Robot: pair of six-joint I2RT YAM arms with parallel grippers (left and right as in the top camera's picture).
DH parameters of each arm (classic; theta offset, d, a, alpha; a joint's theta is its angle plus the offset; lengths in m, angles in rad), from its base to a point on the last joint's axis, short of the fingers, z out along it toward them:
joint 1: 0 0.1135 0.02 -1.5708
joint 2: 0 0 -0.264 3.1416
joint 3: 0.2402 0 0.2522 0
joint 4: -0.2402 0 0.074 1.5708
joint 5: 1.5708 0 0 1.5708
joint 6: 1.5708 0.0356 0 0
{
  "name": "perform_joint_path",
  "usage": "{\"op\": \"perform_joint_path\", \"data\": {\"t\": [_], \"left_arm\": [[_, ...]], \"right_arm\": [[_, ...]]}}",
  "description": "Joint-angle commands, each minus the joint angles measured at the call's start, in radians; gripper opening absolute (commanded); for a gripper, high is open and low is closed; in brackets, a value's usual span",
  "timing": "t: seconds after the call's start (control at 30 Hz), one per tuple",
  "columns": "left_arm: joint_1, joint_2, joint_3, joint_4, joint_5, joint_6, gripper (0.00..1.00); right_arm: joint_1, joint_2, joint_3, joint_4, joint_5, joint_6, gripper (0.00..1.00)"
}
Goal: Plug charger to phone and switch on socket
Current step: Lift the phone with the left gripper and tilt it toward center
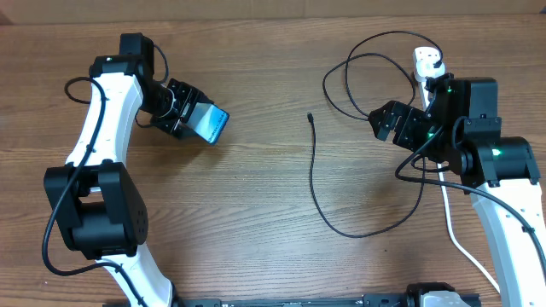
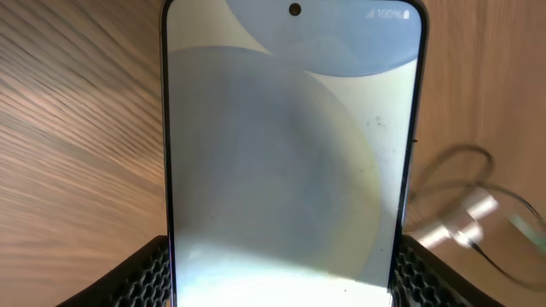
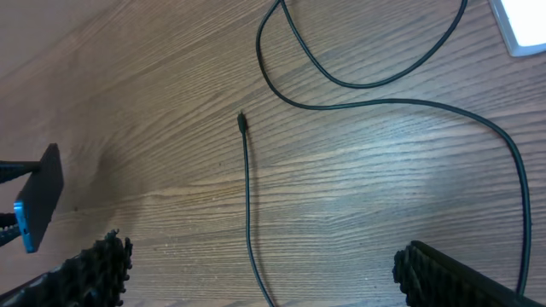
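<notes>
My left gripper (image 1: pixel 194 122) is shut on the phone (image 1: pixel 211 125) and holds it tilted above the table at the left. In the left wrist view the phone's lit screen (image 2: pixel 290 153) fills the frame between both fingers. The black charger cable (image 1: pixel 314 183) loops across the middle of the table, its small connector tip (image 1: pixel 310 117) lying free; it also shows in the right wrist view (image 3: pixel 247 196) with its tip (image 3: pixel 241 121). My right gripper (image 1: pixel 384 121) is open and empty, above the table right of the cable. The white socket (image 1: pixel 429 63) lies at the far right.
A thick white cord (image 1: pixel 456 239) runs from the socket down the right side past the right arm. The phone shows edge-on at the left of the right wrist view (image 3: pixel 38 200). A corner of the socket shows at the top right of that view (image 3: pixel 522 24).
</notes>
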Motion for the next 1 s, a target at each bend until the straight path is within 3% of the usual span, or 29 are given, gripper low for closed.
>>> {"op": "perform_joint_path", "data": {"t": [0.0, 0.33, 0.73, 0.97], "left_arm": [[-0.008, 0.001, 0.031, 0.002, 0.175, -0.019, 0.04], [-0.063, 0.001, 0.031, 0.003, 0.280, -0.086, 0.04], [-0.153, 0.001, 0.031, 0.027, 0.280, -0.237, 0.04], [-0.164, 0.001, 0.031, 0.035, 0.280, -0.247, 0.04]], "right_arm": [[-0.002, 0.001, 0.021, 0.005, -0.009, 0.008, 1.00], [-0.002, 0.001, 0.021, 0.005, -0.008, 0.008, 1.00], [-0.002, 0.001, 0.021, 0.004, -0.009, 0.008, 1.00], [-0.002, 0.001, 0.021, 0.007, -0.034, 0.011, 1.00]]}}
